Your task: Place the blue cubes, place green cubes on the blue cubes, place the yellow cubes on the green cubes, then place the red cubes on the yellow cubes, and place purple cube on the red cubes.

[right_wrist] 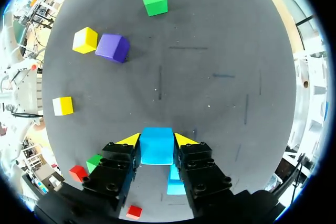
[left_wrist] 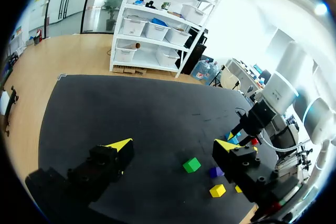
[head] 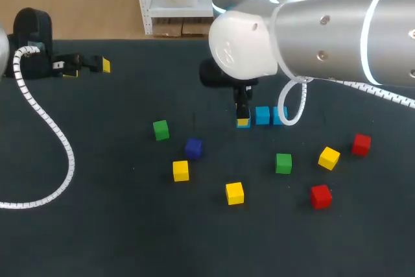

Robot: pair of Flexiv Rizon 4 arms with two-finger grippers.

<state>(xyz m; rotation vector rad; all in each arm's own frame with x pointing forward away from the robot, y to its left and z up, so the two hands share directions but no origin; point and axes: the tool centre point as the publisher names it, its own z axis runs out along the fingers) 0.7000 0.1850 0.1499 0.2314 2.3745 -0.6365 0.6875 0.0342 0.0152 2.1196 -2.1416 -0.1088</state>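
Evidently only the blue layer is under way, nothing stacked yet: the right hand (head: pixel 242 119) pinches a blue cube (right_wrist: pixel 157 145) at the head view's centre beside two more blue cubes (head: pixel 262 115), while the left hand (head: pixel 87 65) hangs spread at upper left.

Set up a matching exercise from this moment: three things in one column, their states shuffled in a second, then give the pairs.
Column one:
1. purple cube
2. left hand
3. right hand

Column two:
A. shut on a blue cube
B. open, holding nothing
C. lying free, close beside a yellow cube

Pairs: 1-C, 2-B, 3-A
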